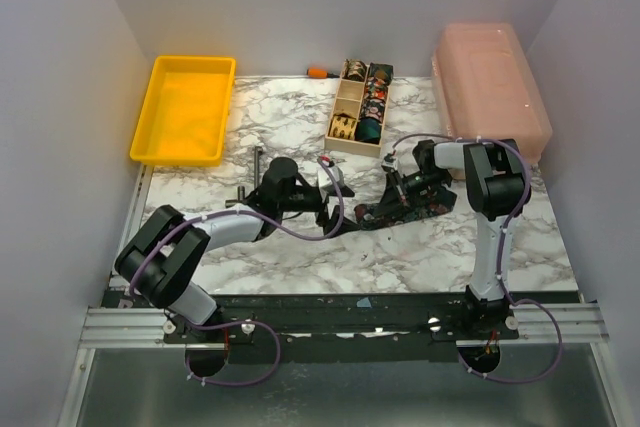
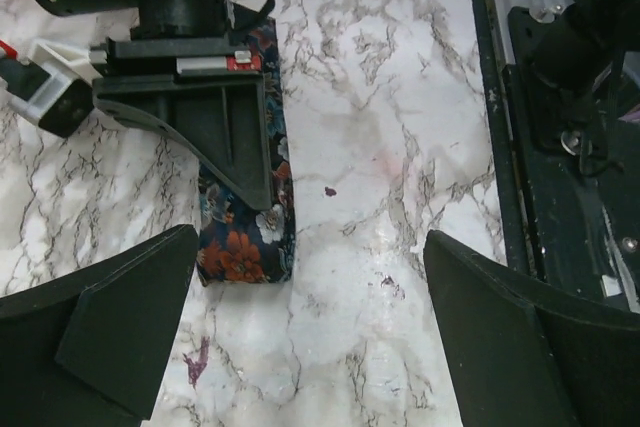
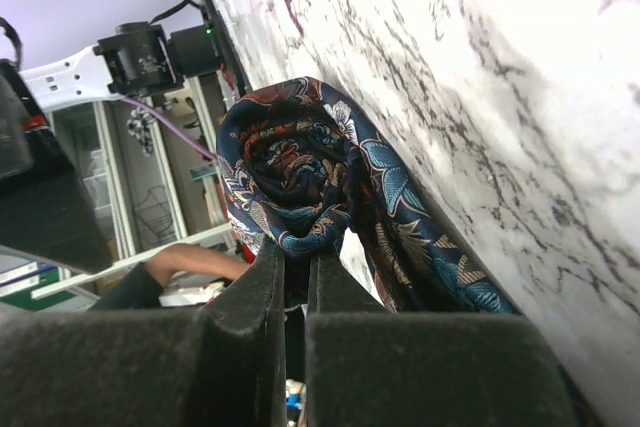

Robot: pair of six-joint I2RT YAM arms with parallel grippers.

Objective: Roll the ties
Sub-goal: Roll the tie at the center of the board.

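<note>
A dark floral tie (image 1: 358,221) lies on the marble table between my two grippers. In the left wrist view its flat end (image 2: 246,249) lies between my open left fingers, closer to the left one. My left gripper (image 2: 310,337) is open and empty, raised over the table; it also shows in the top view (image 1: 328,211). My right gripper (image 3: 297,259) is shut on the partly rolled coil of the tie (image 3: 300,162), with the jaws pinching the fabric at the coil's middle. In the top view the right gripper's fingers sit at the tie's left end.
A wooden compartment box (image 1: 345,137) with several rolled ties stands at the back centre. A yellow tray (image 1: 185,107) is back left, a pink lidded box (image 1: 490,87) back right. A dark T-shaped tool (image 1: 256,179) lies by the left arm. An orange-handled tool (image 1: 318,72) lies left of the box's back end.
</note>
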